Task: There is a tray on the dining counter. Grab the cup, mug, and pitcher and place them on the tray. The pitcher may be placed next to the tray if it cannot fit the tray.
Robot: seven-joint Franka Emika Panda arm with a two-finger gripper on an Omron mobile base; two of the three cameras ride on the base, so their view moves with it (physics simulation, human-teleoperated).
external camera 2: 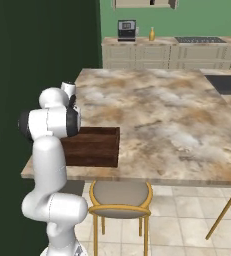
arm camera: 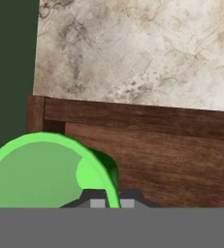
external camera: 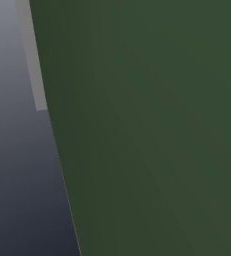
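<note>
Looking down the hand view, I've got the cup (arm camera: 40,172) right up against the lens, bright green, its open mouth facing me. The rim runs straight between the two dark finger tips: one tip sits inside the rim, the other outside it, so the gripper (arm camera: 112,199) is pinched shut on the cup's wall. The jaws are as tight as they go, with only the thin green wall between them.

Under and beyond the cup I see the tray (arm camera: 171,160), dark brown wood, its floor bare where I can see it and its low raised rim running across the view. One corner of the tray shows just above the cup. The cup hangs over that corner region; I can't tell whether its base touches the tray floor. Nothing else is in the part of the tray I can see.

Past the tray rim is the marbled beige surface of the dining counter (arm camera: 142,48).

In the right base view, the tray (external camera 2: 94,145) lies at the near left corner of the dining counter (external camera 2: 167,115), and my arm's upper links cover its left part. A yellow-orange bottle-shaped pitcher (external camera 2: 151,34) stands upright, well apart, on the far counter beside a coffee machine (external camera 2: 126,29).
</note>
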